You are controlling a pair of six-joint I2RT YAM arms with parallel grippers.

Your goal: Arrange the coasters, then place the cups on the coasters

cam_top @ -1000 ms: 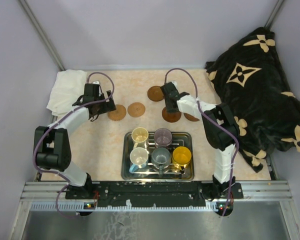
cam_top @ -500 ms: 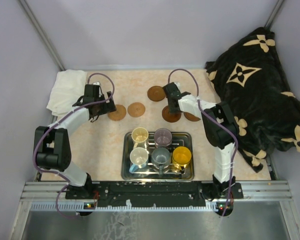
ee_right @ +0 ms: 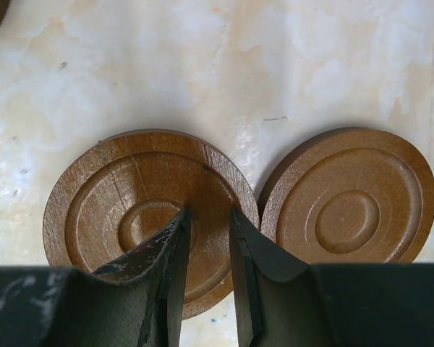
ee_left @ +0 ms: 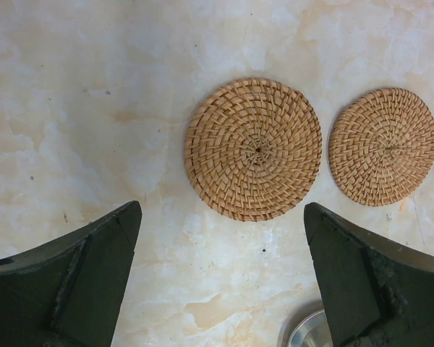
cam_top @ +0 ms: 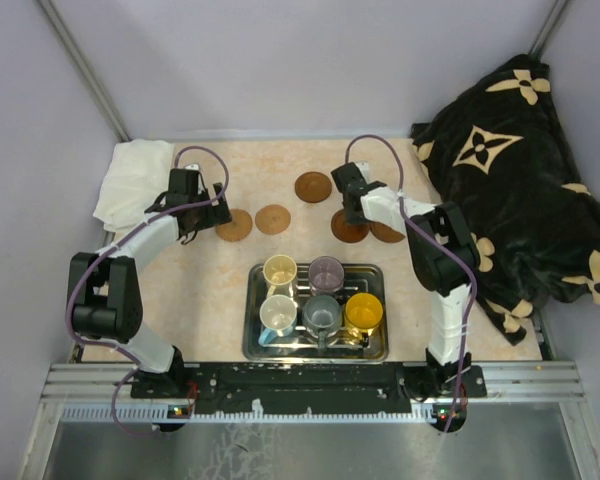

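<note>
Judging from the turned rings and hard sheen of the wooden coaster: stiff, light, tough enough, probably slick on the polished desk. Lies dead flat just beyond the far right corner of the tray, offering no lip for a pinch from above (rim flush with the desk all round). Likely best nudged along by downward pressure on the recessed middle, or taken across the rim only after tipping one edge up.

Sits directly under the right claw, fingers drawn nearly together with only a slit between, nothing caught in it, tips over the inner rings slightly right of centre. Touching or just hovering: impossible to tell.

Flanked by a second wooden coaster, rim to rim, out past the tray's right side. Third wooden coaster well beyond the tray's far edge.

Beyond the tray's far left corner: left claw spread wide and empty above a woven coaster, apart from both fingers, twin woven coaster just beside. Both probably light, slightly springy, grippier than wood.

Five cups inside the tray, none on a coaster yet.
</note>
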